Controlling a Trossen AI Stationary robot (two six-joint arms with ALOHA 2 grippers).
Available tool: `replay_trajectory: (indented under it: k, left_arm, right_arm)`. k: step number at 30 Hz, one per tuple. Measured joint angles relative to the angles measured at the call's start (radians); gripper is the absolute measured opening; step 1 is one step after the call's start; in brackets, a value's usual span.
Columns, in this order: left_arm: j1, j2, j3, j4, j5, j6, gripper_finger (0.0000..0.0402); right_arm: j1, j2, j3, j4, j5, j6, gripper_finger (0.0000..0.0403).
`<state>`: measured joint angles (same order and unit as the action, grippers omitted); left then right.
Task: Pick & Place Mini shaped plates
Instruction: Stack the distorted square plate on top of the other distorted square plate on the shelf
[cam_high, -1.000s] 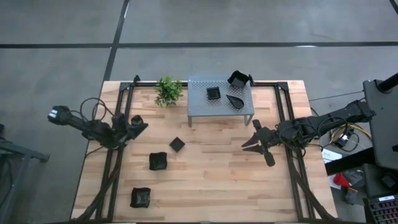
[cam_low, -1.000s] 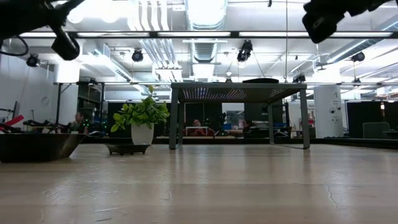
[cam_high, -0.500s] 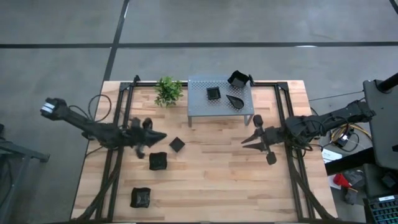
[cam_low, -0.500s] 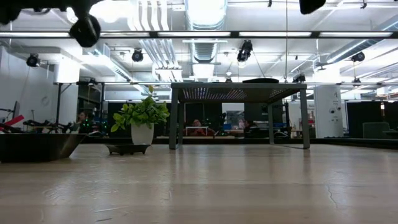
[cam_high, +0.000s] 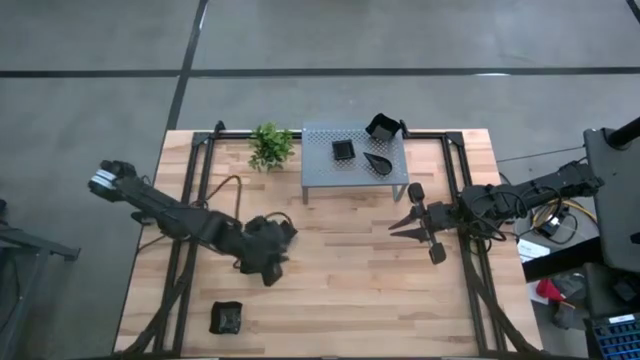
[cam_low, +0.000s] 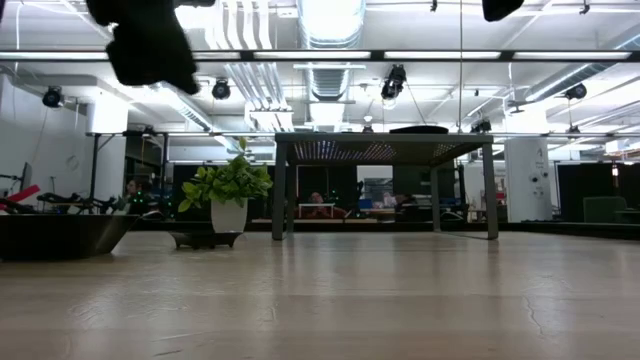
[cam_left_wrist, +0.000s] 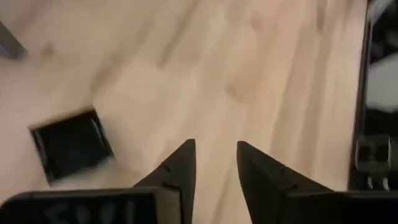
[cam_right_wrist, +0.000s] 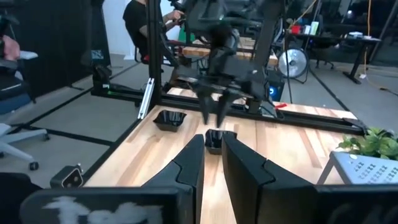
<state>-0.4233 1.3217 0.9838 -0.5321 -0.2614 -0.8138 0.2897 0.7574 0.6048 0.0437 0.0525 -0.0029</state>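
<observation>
From above, the left gripper (cam_high: 277, 240) sits at centre-left of the table, hiding the plates beneath it. Its wrist view shows parted, empty fingers (cam_left_wrist: 180, 171) beside a small square plate (cam_left_wrist: 71, 143). The right gripper (cam_high: 400, 226), right of centre, has narrowly parted, empty fingers (cam_right_wrist: 193, 163). Another plate (cam_high: 226, 317) lies lower left.
</observation>
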Motion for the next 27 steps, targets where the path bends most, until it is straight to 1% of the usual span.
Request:
replay_trajectory:
  k: [2,5,10,11,13,17,23,27]
  left_arm:
    - [-0.017,0.059,0.035,-0.066,0.062,-0.001,0.0112]
    - [-0.039,0.141,0.045,-0.146,0.150,-0.016,0.0110]
    - [-0.055,0.215,0.044,-0.211,0.307,-0.083,0.0106]
    - [-0.058,0.227,0.041,-0.231,0.322,-0.094,0.0105]
    - [-0.060,0.238,0.042,-0.252,0.324,-0.098,0.0105]
    - [-0.064,0.268,0.043,-0.271,0.323,-0.040,0.0105]
    - [-0.064,0.273,0.043,-0.291,0.280,-0.007,0.0105]
    - [-0.063,0.256,0.043,-0.297,0.278,-0.020,0.0105]
  right_arm:
    - [0.000,0.004,0.000,-0.002,0.000,0.000,0.0052]
    - [0.000,0.012,-0.001,-0.004,0.000,0.018,0.0052]
    - [0.000,0.017,-0.002,-0.007,0.000,0.026,0.0052]
    - [0.000,0.017,-0.002,-0.007,0.000,0.025,0.0052]
    - [0.000,0.017,-0.002,-0.007,0.000,0.015,0.0052]
    - [0.000,0.017,-0.002,-0.007,0.000,0.003,0.0052]
    - [0.000,0.017,-0.003,-0.008,0.000,0.003,0.0052]
    - [0.000,0.017,-0.003,-0.008,0.000,0.003,0.0052]
